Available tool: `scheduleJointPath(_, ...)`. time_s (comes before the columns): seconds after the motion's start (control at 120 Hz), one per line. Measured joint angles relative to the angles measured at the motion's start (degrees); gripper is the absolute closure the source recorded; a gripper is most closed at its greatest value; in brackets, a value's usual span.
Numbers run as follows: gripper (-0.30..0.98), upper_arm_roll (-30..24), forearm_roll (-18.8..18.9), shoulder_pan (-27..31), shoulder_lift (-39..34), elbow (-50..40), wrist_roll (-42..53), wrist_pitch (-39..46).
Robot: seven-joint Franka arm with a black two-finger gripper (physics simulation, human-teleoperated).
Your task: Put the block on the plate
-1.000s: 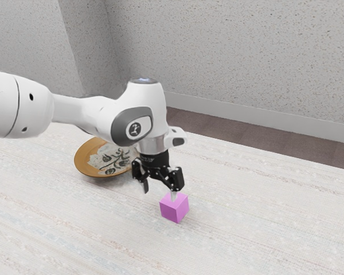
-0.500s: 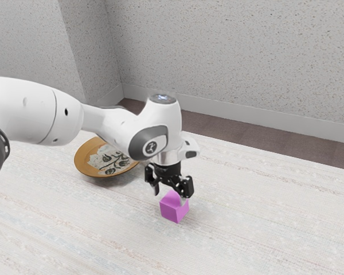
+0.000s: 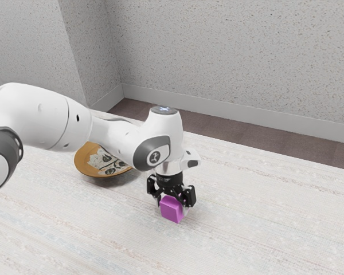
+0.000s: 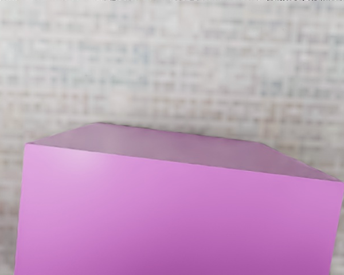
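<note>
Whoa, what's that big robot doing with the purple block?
The robot arm has lowered its pincer over the purple block, which sits on the table. The pincer is open around it, so it hasn't got a grip. It is probably about to grab the block for the plate, which is partly hidden behind the arm.

Purple cube-shaped block (image 3: pixel 171 210) on pale streaked tabletop (image 3: pixel 246 229). Round brown-rimmed plate (image 3: pixel 83 163) on same tabletop, apart from block, toward exterior view's left.
</note>
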Motion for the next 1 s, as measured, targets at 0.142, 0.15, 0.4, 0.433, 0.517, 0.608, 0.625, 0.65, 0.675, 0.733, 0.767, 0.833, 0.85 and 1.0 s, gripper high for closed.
scheduleJointPath(0.142, 0.15, 0.0, 0.3, 0.0, 0.0, 0.1, -0.1, 0.3)
scheduleJointPath(0.15, 0.16, 0.0, 0.4, 0.0, 0.0, 0.1, -0.1, 0.3)
scheduleJointPath(0.4, 0.27, 0.1, 0.7, -0.1, -1.3, 0.1, -0.3, 0.4)
scheduleJointPath(0.433, 0.28, 0.1, 0.8, -0.2, -2.3, 0.1, -0.4, 0.3)
scheduleJointPath(0.517, 0.29, 0.7, 1.8, -0.1, -5.1, 0.1, -0.5, -0.2)
scheduleJointPath(0.608, 0.29, 1.5, 4.1, 1.9, -8.9, 0.1, -0.7, -1.5)
scheduleJointPath(0.625, 0.29, 1.6, 4.6, 2.2, -9.8, 0.1, -0.7, -1.9)
scheduleJointPath(0.65, 0.29, 1.9, 5.3, 2.8, -11.1, -0.1, -0.7, -2.5)
scheduleJointPath(0.675, 0.29, 2.2, 6.0, 3.6, -12.4, -0.5, -0.8, -3.0)
scheduleJointPath(0.733, 0.29, 2.5, 7.6, 6.2, -14.8, -1.2, -0.8, -4.2)
scheduleJointPath(0.767, 0.28, 2.6, 8.3, 7.9, -15.6, -1.4, -0.7, -4.7)
scheduleJointPath(0.833, 0.28, 2.7, 9.4, 11.2, -16.4, -1.4, -0.4, -5.6)
scheduleJointPath(0.85, 0.28, 2.7, 9.6, 12.1, -16.5, -1.4, -0.2, -5.7)
scheduleJointPath(1.0, 0.27, 2.5, 10.4, 20.2, -15.9, -1.3, 1.9, -6.2)
